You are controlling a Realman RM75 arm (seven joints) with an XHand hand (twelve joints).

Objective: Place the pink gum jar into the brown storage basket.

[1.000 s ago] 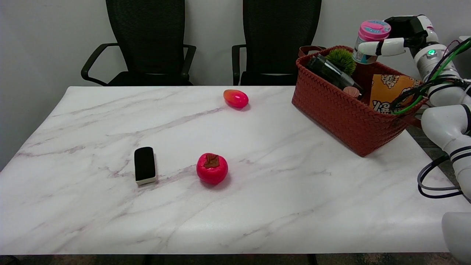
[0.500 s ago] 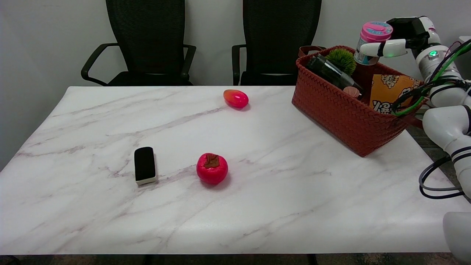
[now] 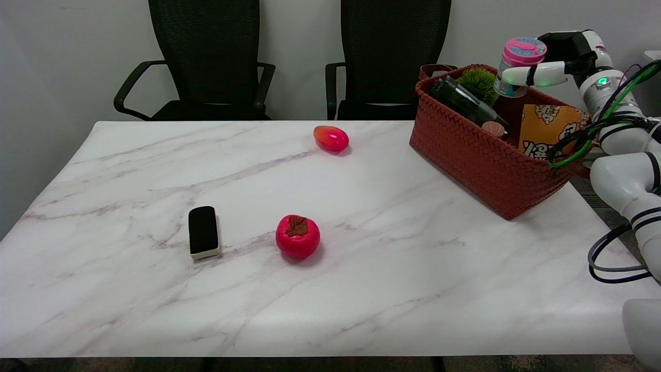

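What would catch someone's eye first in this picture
The right hand at the upper right, holding the pink gum jar above the far side of the basket, which already holds several things. Next, the red fruit at the table's middle and the pink egg farther back.

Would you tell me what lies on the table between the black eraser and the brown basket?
In the head view, only the red persimmon and the pink egg farther back sit between the black eraser and the brown basket; the remainder is bare marble table.

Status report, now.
Right hand holds pink gum jar above brown basket. Not released. Basket already holds bottle, snack bag.
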